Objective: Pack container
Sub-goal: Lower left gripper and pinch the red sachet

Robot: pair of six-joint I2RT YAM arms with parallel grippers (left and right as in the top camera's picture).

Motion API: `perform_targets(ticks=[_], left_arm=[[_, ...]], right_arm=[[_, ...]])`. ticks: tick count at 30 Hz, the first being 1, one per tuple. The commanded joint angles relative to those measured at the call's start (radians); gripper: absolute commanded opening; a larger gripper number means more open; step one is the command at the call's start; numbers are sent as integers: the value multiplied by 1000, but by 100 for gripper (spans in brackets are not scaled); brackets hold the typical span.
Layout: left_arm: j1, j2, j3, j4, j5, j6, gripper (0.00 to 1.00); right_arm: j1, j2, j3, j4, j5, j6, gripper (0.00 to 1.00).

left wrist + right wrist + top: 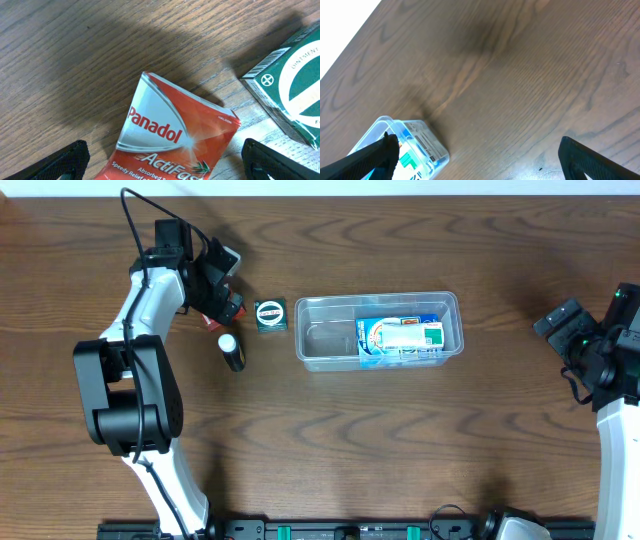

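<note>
container [322,345] long axis runs claw to claw, mouth up. left claw [162,157] apart astride panadol packet [170,130]; right claw [477,155] apart.

Two-tone machinery: the left arm [150,298] pairs smooth white link shells with bulky matte-black joint housings [132,395], and a thin black cable [127,210] loops off its upper end. The right arm [615,435] repeats the scheme, with a white link beneath a black wrist block dotted with small green lights [585,339]. Seen by the wrist cameras, the left gripper [170,162] has flat, black, wedge-shaped fingers [60,162] with a grainy matte finish. The right gripper [480,160] has matching black fingertips [592,160]. A black base rail [330,531] carries green fittings.
</note>
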Motion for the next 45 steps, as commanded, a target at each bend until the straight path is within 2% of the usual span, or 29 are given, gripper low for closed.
perform_targets(ticks=[1, 4, 14, 20, 30, 33, 40, 41, 43, 45], left_arm=[[2, -19, -18, -6, 17, 42, 98], [2, -11, -34, -1, 16, 82, 98], [2, 15, -37, 12, 17, 77, 99], [2, 15, -37, -1, 17, -84, 97], [2, 15, -65, -31, 17, -94, 93], [2, 15, -71, -34, 17, -150, 92], [2, 15, -71, -36, 17, -338, 85], [2, 15, -71, -36, 17, -357, 83], [2, 15, -71, -36, 17, -388, 70], [2, 15, -71, -35, 17, -427, 68]], right_arm=[[-5, 2, 1, -2, 4, -13, 99], [-5, 2, 1, -2, 4, -13, 99], [-5, 2, 1, -2, 4, -13, 99], [-5, 2, 1, -2, 4, -13, 99], [-5, 2, 1, -2, 3, -13, 99], [-5, 2, 1, -2, 4, -13, 99], [-5, 2, 1, -2, 4, -13, 99], [-5, 2, 1, -2, 4, -13, 99], [-5, 2, 1, -2, 4, -13, 99], [-5, 2, 1, -2, 4, -13, 99]])
